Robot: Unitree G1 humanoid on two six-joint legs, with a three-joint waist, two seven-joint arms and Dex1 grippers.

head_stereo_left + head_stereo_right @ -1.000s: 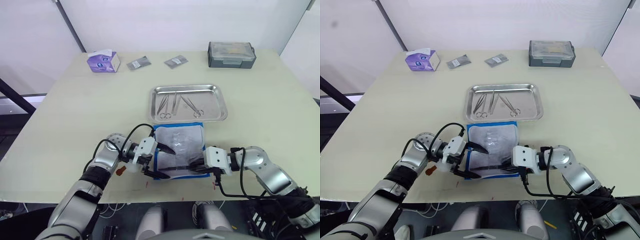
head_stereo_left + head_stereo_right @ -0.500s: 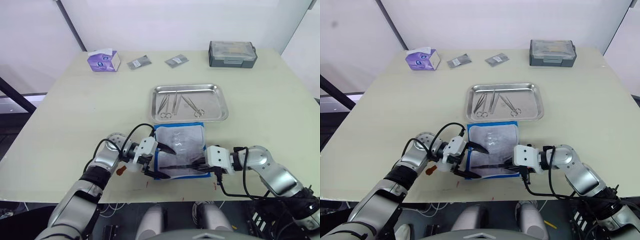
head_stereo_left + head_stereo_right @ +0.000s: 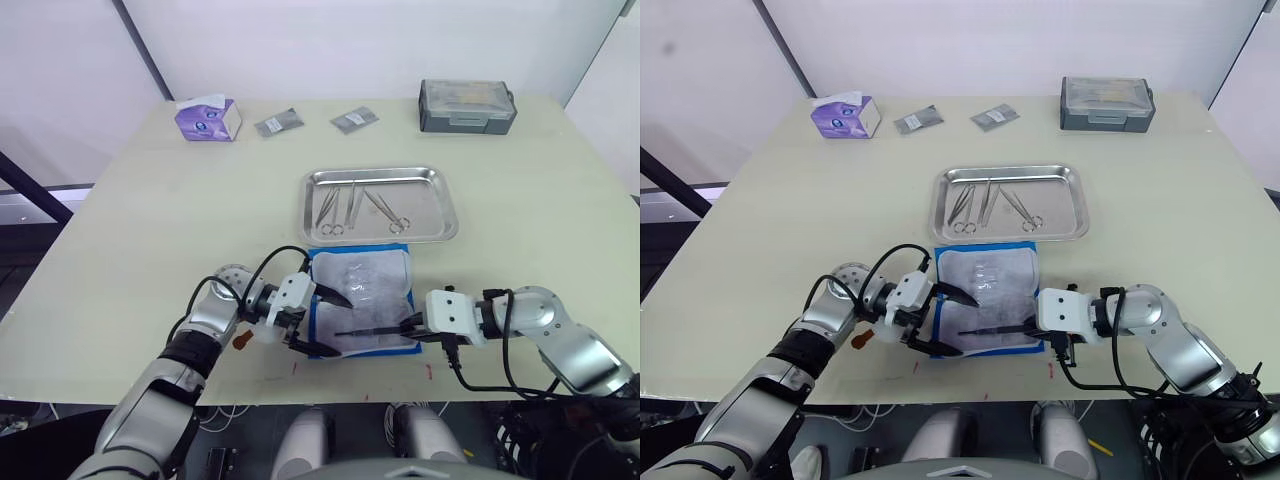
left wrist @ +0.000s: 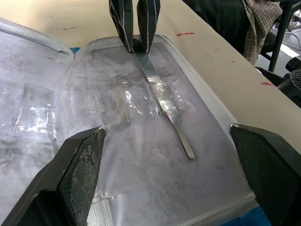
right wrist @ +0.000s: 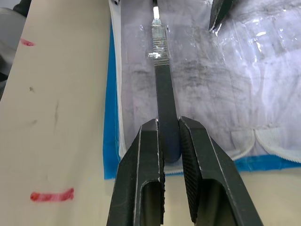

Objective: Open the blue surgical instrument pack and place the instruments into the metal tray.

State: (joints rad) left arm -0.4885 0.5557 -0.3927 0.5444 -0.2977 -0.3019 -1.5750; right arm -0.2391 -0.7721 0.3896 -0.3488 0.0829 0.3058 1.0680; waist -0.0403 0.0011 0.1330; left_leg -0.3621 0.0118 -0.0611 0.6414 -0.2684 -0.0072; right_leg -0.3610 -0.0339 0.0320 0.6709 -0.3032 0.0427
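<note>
The pack lies opened on the surface, just before the tray, which holds several instruments. The right hand is clamped on the end of a scalpel handle lying across the pack; the left hand is spread wide, straddling the pack's edge. Held by its very end, the scalpel handle could swing or slip free on lifting

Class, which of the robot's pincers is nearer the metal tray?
Left. The left pincer spans the open pack's left edge, one finger reaching up toward the metal tray. The right pincer sits at the pack's near right corner, farther back, gripping a scalpel handle.
</note>
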